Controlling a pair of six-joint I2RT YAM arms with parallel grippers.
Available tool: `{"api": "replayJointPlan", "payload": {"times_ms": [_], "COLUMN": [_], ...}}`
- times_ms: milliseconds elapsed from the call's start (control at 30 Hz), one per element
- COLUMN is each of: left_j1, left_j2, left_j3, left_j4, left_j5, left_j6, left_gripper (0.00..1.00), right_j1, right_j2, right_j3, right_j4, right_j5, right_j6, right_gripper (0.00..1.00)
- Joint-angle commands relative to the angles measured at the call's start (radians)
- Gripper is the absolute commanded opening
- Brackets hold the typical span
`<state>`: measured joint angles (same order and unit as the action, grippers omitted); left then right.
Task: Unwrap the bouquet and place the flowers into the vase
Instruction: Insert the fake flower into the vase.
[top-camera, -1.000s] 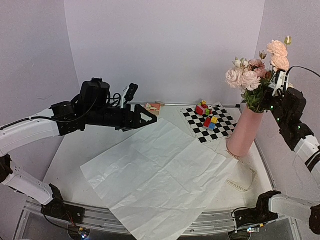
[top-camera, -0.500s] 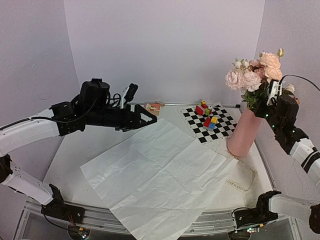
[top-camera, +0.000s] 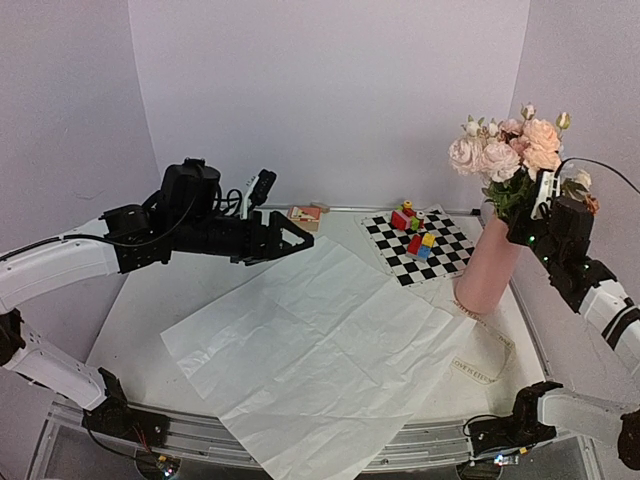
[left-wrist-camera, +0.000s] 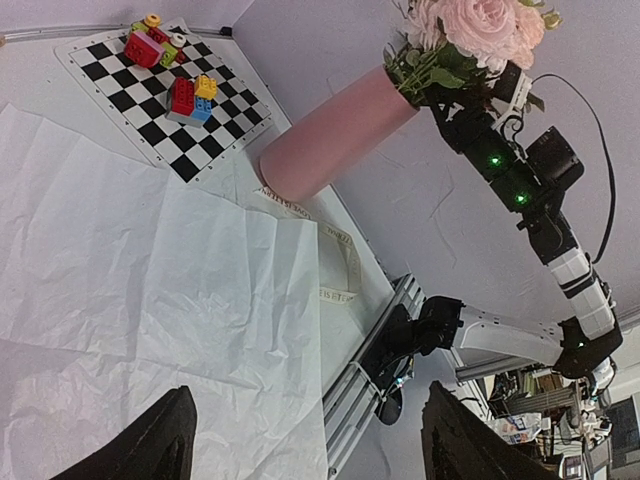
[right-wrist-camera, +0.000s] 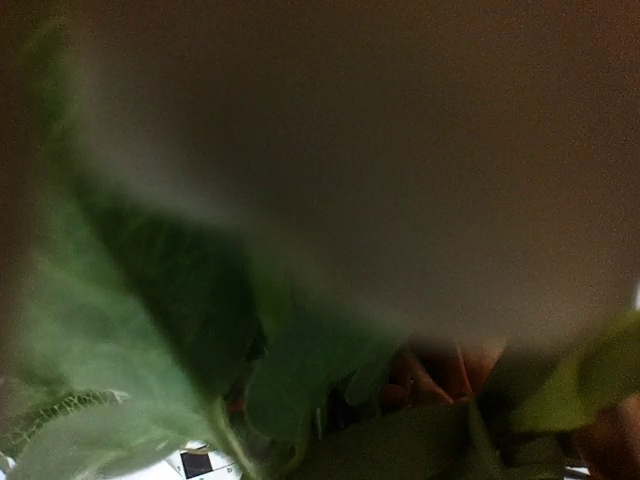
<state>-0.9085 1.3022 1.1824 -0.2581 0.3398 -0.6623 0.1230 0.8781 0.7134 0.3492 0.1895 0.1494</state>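
At the 3 o'clock edge of the surface (top-camera: 150, 300), the right end effector (top-camera: 533, 210) sits among the leaves at the mouth of the vase (top-camera: 487, 265). Foliage hides its jaws, so I cannot tell whether it grips a stem or has let go. The flowers (top-camera: 500, 155) stand in the vase, blooms above the rim. The wrapping paper (top-camera: 320, 340) lies spread flat from the centre toward 6 o'clock, well apart from them. The left end effector (top-camera: 300, 238) hovers near 10 o'clock, jaws wide, holding nothing. By my reading, unwrapping is done and placing nearly so; only a clean release and withdrawal seem left.
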Motion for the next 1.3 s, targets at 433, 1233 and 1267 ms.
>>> {"api": "replayJointPlan", "payload": {"times_ms": [433, 1233, 1267], "left_j1": [0.002, 0.002, 0.002], "left_j2": [-0.038, -0.004, -0.002], "left_j3": [-0.010, -0.020, -0.022], "left_j4": [0.028, 0.033, 0.033], "left_j5": [0.006, -0.014, -0.016], "left_j6": [-0.007, 0.000, -0.002], "left_gripper": [0.79, 0.78, 0.78], "right_j1": [0.002, 0.003, 0.002], "right_j2": [-0.085, -0.295, -0.300], "right_j3": [0.069, -0.161, -0.176], "right_j4": [-0.087, -0.220, -0.215], "right_j5": [-0.079, -0.325, -0.326], "right_j6": [0.040, 0.208, 0.212], "right_gripper": [0.52, 0.93, 0.94]}}
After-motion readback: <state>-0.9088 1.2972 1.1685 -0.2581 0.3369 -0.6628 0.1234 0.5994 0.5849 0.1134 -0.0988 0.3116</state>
